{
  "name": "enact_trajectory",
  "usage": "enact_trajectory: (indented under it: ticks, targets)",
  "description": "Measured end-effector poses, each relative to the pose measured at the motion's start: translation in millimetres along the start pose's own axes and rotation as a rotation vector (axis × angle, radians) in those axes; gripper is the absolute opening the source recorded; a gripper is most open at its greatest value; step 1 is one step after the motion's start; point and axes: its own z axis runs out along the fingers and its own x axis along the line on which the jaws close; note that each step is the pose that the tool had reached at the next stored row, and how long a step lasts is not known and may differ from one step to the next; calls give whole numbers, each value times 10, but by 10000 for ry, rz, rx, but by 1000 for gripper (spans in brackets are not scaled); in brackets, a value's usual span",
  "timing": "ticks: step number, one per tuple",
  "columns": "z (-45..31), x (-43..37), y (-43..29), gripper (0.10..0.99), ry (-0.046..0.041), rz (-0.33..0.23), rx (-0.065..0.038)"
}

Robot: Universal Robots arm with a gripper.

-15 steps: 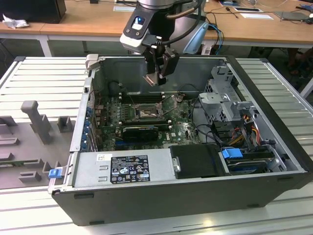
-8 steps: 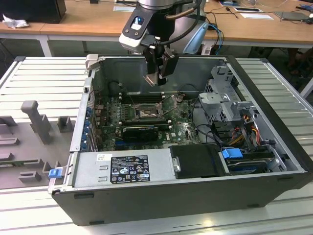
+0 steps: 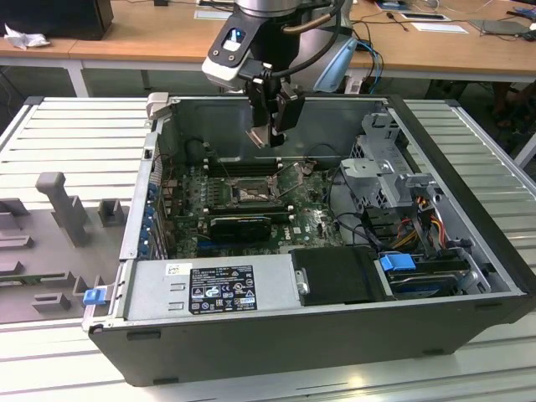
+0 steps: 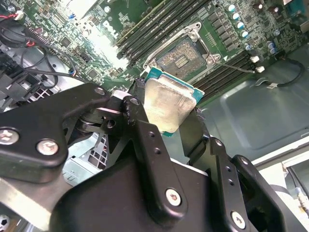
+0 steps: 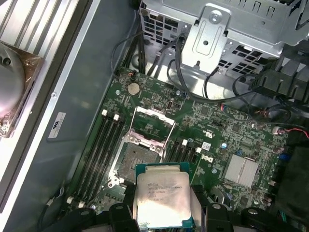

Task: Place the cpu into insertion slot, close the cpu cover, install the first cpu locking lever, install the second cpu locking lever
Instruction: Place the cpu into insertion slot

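One cpu (image 5: 163, 198) in the pinch of one tool (image 5: 164, 217), above one bare insertion slot (image 5: 128, 162), one cpu cover (image 5: 153, 126) open.

1. The cpu (image 5: 164, 195), a flat square chip with a pale silver-grey face and a green rim, is hanging level above the motherboard (image 5: 217, 121), with the gripper (image 4: 168, 121) pinching two of its opposite edges.
2. The insertion slot (image 5: 131, 162) is lying uncovered near the board's middle, showing its beige-gold pin field inside a dark frame.
3. The cpu cover (image 5: 154, 113), a thin silver frame, is sitting swung open off the slot.
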Motion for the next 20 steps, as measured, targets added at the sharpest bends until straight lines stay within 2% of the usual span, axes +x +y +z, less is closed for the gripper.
enact_trajectory:
  ticks: [12,16,19,20]
  targets:
    - [27,0,-2,529,-50,530,-8]
    - [64,-1,-5,529,-113,1226,-21]
    - [108,-2,-9,529,-191,2129,-36]
    - [115,-2,-10,529,-195,2185,-38]
